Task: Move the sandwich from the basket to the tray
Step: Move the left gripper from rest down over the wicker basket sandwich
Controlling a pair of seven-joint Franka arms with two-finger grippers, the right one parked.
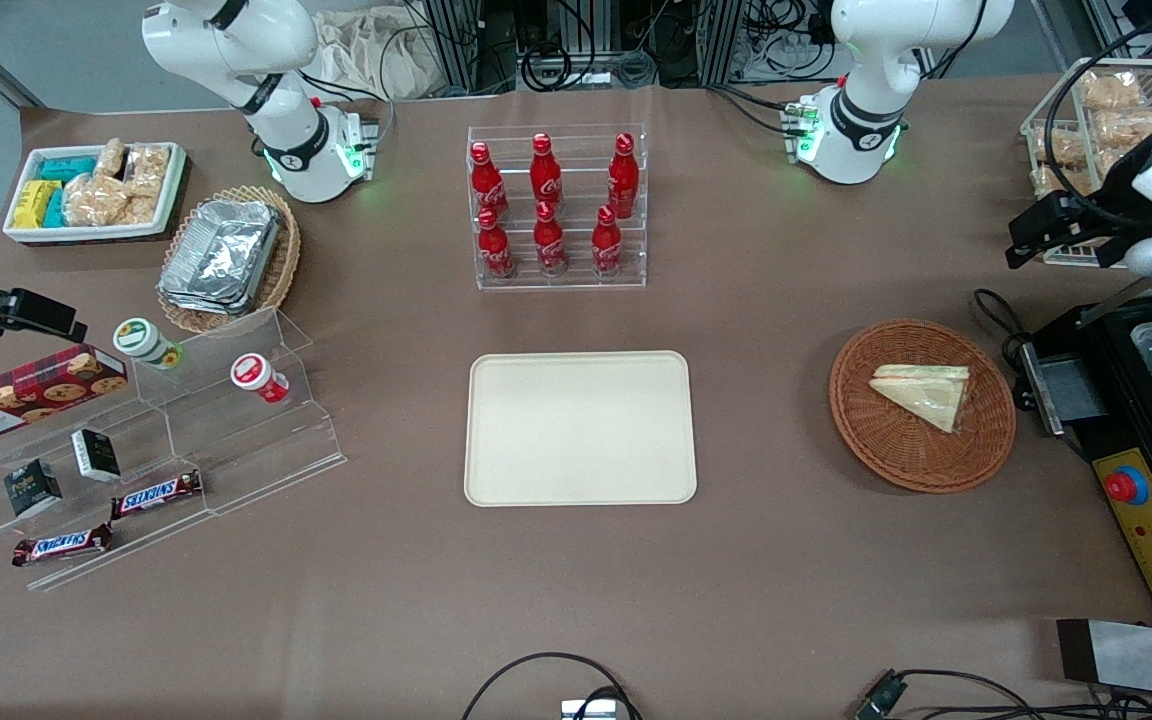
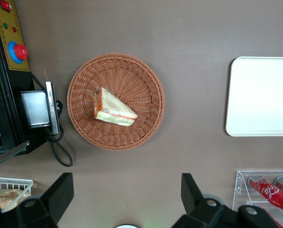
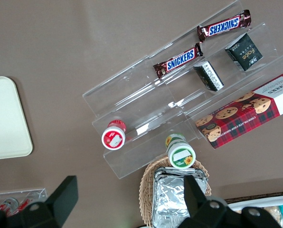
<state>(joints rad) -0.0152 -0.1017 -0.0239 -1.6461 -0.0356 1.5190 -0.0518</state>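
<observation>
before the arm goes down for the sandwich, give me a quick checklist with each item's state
1. Sandwich lies in the basket, nothing on it: ok.
2. Tool open, fingers wide apart: ok.
3. Tool holds nothing: ok.
4. Tool lined up above the sandwich: not ok, it hangs off the basket's side.
5. Tray bare, ready for the drop: ok.
6. Wrap firm enough to grip: cannot tell.

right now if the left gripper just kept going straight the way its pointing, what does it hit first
The gripper, open and high above the table, points straight down. Likely the first contact would be bare table beside the basket, short of the sandwich. Depth is hard to judge, so the basket rim could be close.
</observation>
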